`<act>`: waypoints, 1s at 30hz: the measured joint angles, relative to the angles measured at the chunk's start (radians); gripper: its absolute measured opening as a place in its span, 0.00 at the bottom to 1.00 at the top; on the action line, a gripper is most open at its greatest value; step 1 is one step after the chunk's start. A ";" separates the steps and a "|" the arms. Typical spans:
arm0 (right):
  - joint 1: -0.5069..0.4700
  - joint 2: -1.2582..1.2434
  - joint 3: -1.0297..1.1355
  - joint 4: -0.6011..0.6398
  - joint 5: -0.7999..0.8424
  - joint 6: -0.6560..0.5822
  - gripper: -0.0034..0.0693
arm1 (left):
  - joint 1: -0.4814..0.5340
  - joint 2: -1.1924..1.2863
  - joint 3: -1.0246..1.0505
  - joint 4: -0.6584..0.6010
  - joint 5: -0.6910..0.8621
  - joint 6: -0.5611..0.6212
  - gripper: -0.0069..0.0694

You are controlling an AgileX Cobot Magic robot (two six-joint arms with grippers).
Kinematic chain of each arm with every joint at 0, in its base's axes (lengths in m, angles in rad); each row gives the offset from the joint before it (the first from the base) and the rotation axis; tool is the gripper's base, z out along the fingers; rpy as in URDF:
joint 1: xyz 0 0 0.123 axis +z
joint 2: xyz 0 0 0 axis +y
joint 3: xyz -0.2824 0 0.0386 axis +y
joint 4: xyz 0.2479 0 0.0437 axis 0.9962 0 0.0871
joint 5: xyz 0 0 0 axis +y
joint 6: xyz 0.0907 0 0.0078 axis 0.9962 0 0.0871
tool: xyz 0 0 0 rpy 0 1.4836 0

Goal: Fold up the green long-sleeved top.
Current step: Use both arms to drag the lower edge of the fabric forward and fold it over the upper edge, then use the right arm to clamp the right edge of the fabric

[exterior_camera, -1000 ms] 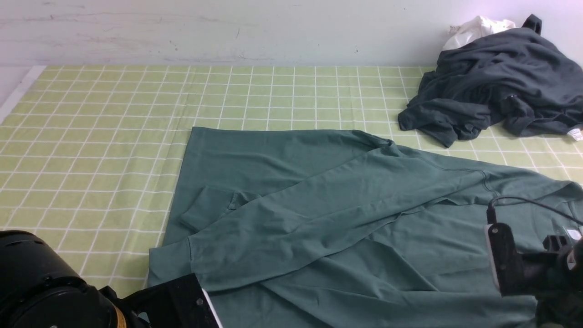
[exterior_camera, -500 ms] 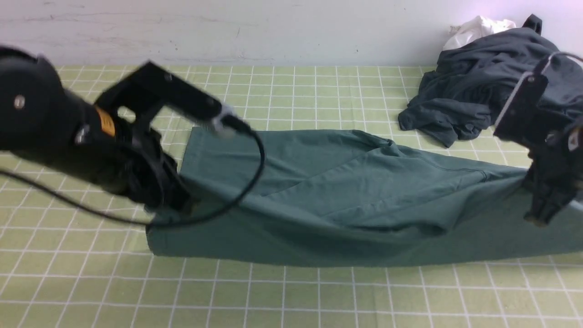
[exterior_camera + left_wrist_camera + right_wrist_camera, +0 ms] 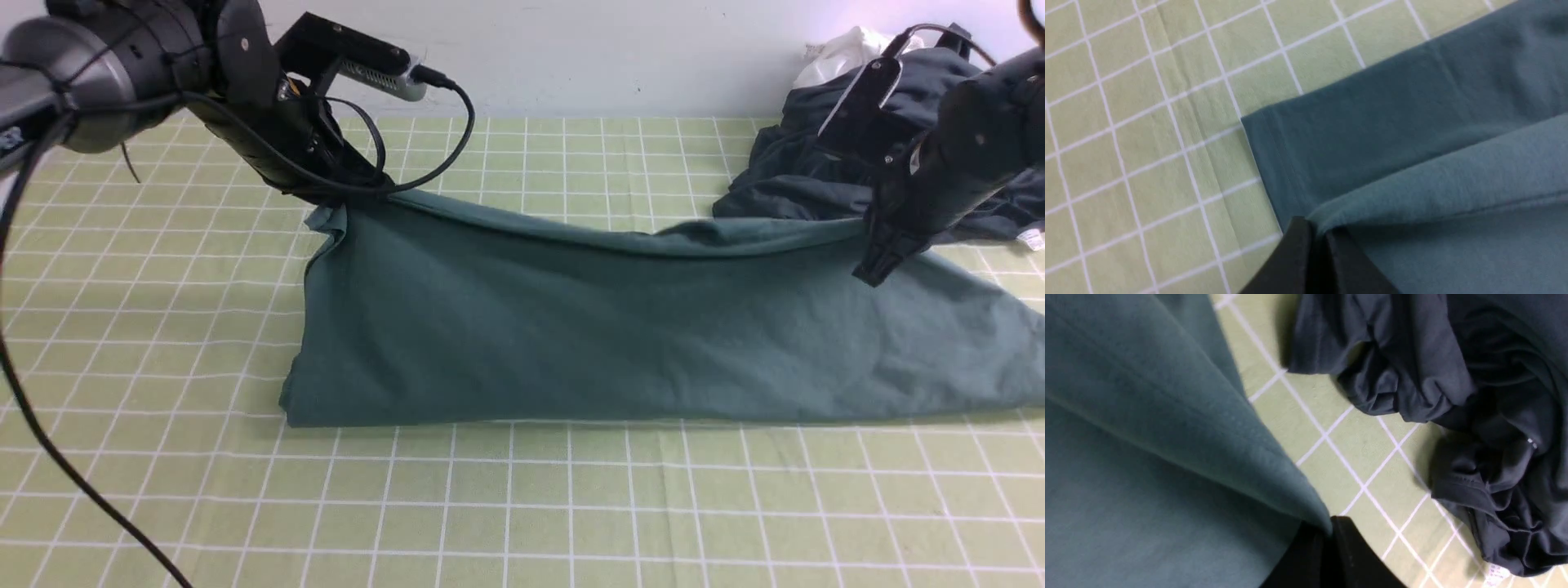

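Note:
The green long-sleeved top [image 3: 620, 327] lies across the middle of the table, doubled over, with its fold line along the near side. Its upper layer is lifted along the far edge and sags between both grippers. My left gripper [image 3: 359, 186] is shut on the far left corner; the left wrist view shows the black jaws [image 3: 1316, 230] pinching the top [image 3: 1412, 134] over a lower layer. My right gripper [image 3: 872, 269] is shut on the far right edge, and the right wrist view shows its jaws [image 3: 1327, 531] clamped on a fold of the top [image 3: 1147, 437]. The sleeves are hidden.
A crumpled dark charcoal garment [image 3: 784, 167] lies at the far right, just behind my right gripper, also seen in the right wrist view [image 3: 1433, 367]. A white cloth [image 3: 841, 53] sits behind it by the wall. A green checked cloth [image 3: 522, 506] covers the table.
Both grippers have carried the top's near edge up and away toward the wall. The layer has swung over the sleeves, which no longer show. The fold line now faces the near side.

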 joint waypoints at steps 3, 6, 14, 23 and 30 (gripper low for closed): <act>-0.008 0.064 -0.037 0.001 -0.023 0.062 0.05 | 0.007 0.079 -0.054 0.018 -0.060 0.000 0.13; -0.009 0.110 -0.051 0.001 -0.037 0.113 0.09 | 0.008 0.132 -0.094 0.037 -0.112 -0.001 0.23; -0.010 0.139 -0.093 -0.004 -0.068 0.391 0.33 | 0.039 0.166 -0.129 0.088 -0.183 -0.128 0.66; 0.010 0.092 -0.198 0.342 0.126 0.236 0.20 | 0.053 0.081 -0.131 0.071 0.139 -0.128 0.28; 0.012 0.238 -0.198 0.794 0.178 -0.237 0.03 | 0.053 0.019 -0.131 -0.078 0.393 0.046 0.09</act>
